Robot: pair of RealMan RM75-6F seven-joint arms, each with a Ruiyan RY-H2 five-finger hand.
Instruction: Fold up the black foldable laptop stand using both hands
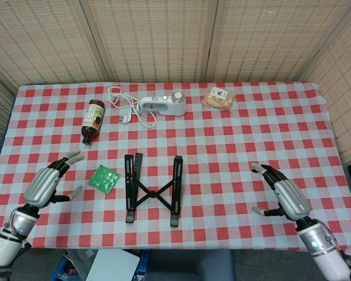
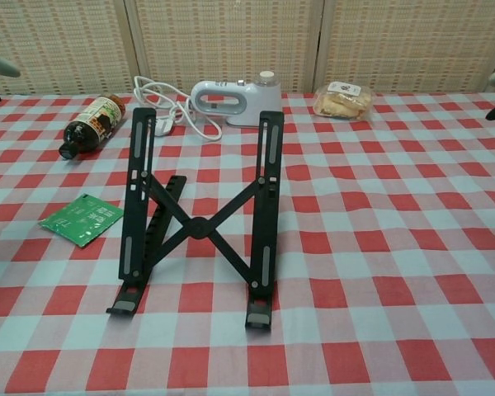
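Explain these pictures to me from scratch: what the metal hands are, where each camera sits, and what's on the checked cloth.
These are two views from one robot. The head view looks down from above; the chest view looks low across the table.

The grey metal shapes are its hands: the left hand and the right hand, both open and holding nothing.

Between them stands the black laptop stand, unfolded, its two rails joined by crossed bars. Beside it lies a green packet. Farther back are a brown bottle on its side, a white appliance with its cord, and a bag of snacks.
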